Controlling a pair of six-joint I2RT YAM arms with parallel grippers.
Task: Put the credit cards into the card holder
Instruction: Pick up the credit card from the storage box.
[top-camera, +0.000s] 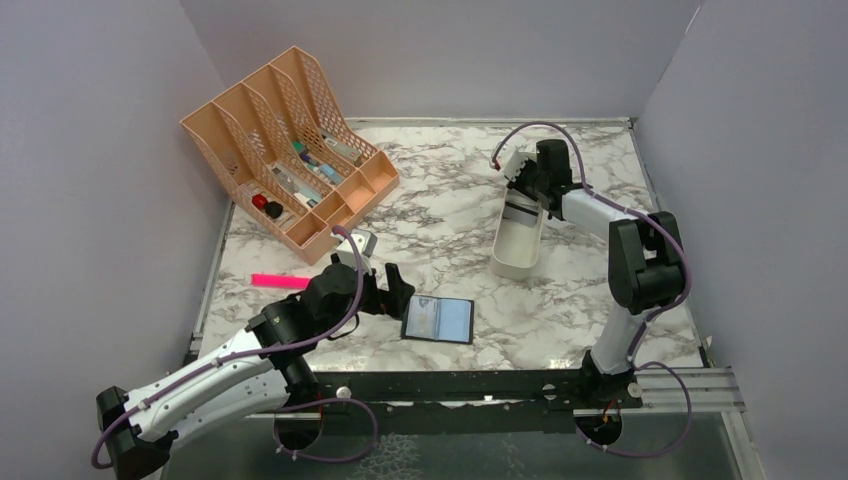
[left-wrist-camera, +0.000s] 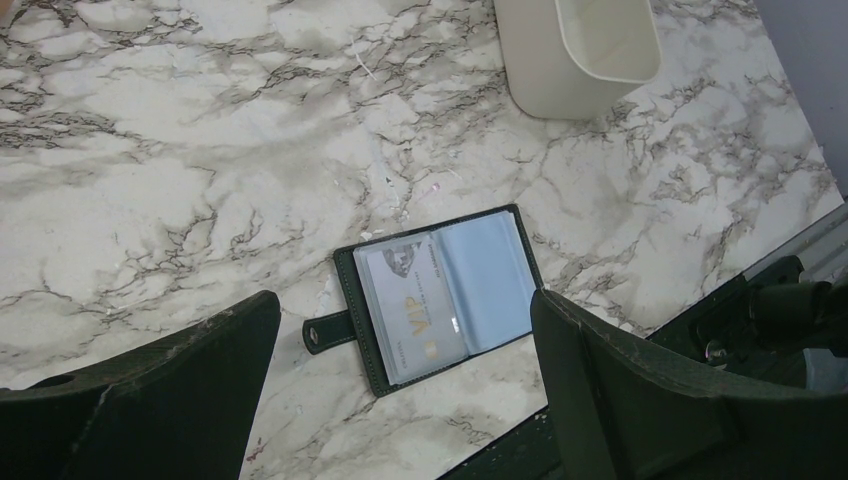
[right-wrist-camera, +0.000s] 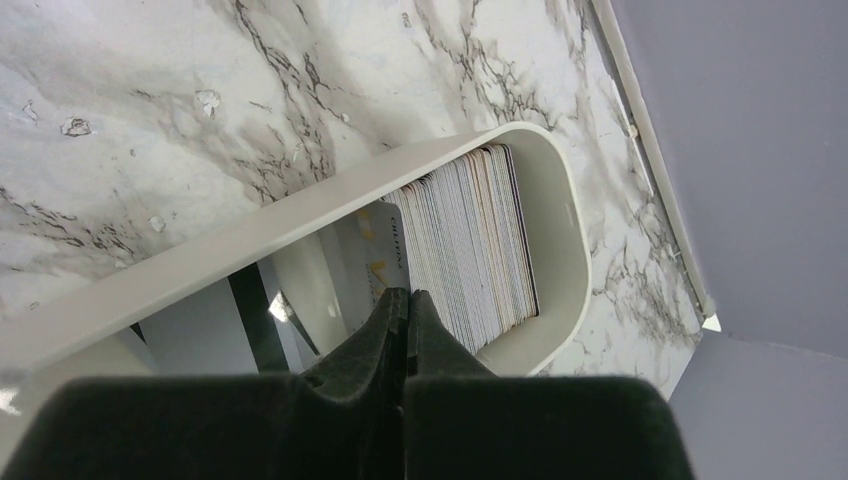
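Credit cards (right-wrist-camera: 470, 250) fill the far end of the bin (right-wrist-camera: 300, 215) — right gripper (right-wrist-camera: 408, 297) inside, pinched together, picking; left gripper (left-wrist-camera: 402, 305) spread wide — next, lift one.

Lavender-grey walls (top-camera: 450, 50), marble-patterned tabletop (top-camera: 450, 200)

Soft even light, faint shadows on the marble table (top-camera: 450, 190), glare on the card holder (left-wrist-camera: 440, 295), near jaws out of focus.
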